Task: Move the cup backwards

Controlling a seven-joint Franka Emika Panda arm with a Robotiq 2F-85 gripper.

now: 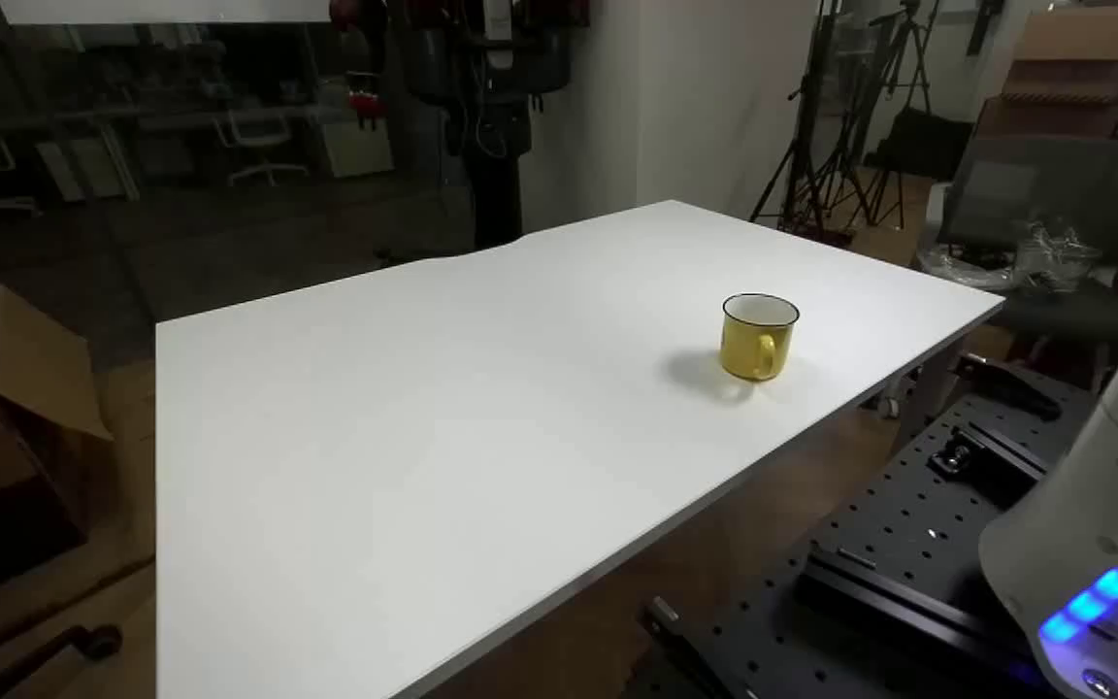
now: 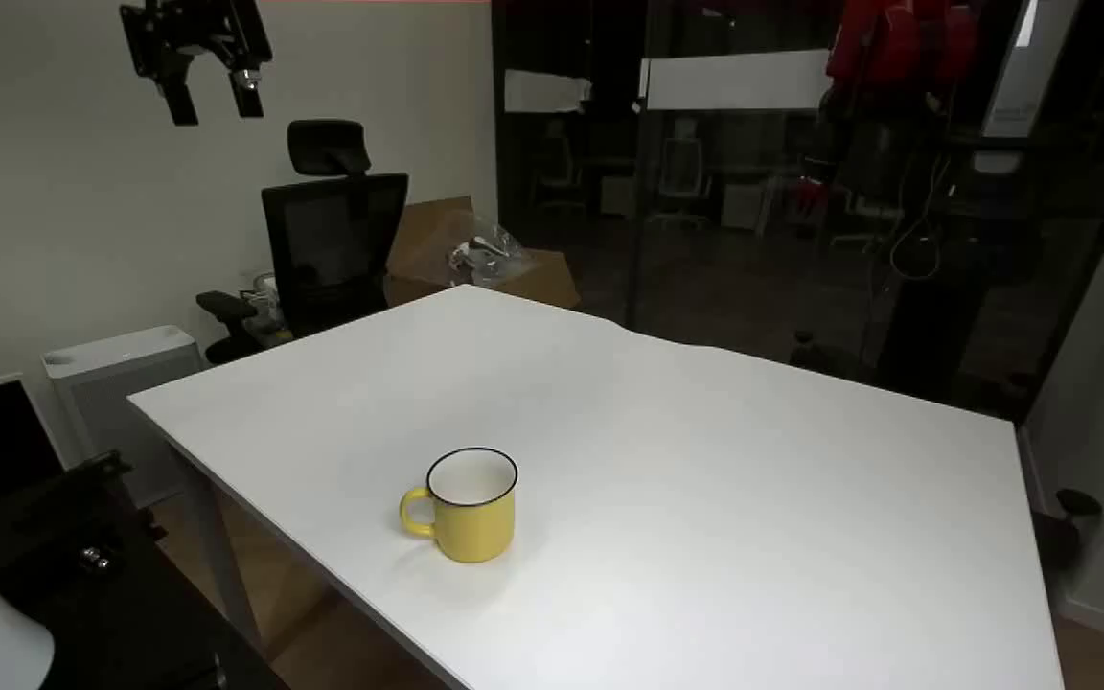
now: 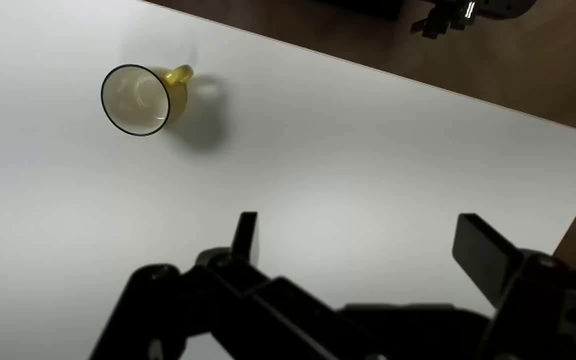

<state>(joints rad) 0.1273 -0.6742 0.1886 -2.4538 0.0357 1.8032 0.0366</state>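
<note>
The cup is a small yellow mug with a white inside and a dark rim line. It stands upright on the white table (image 1: 404, 417), near the edge on the arm's side, in both exterior views (image 1: 745, 351) (image 2: 475, 529). Its handle faces that edge. In the wrist view the cup (image 3: 137, 100) is at the upper left. My gripper (image 2: 217, 103) hangs high at the top left of an exterior view, well above the table and apart from the cup. In the wrist view my gripper (image 3: 357, 235) has its fingers wide apart with only table surface between them.
The arm's base (image 1: 1073, 544) stands on a black perforated plate (image 1: 870, 515) beside the table. A black office chair (image 2: 333, 240), a cardboard box (image 2: 542, 276) and a dark robot on a stand (image 1: 496, 107) are beyond the table edges.
</note>
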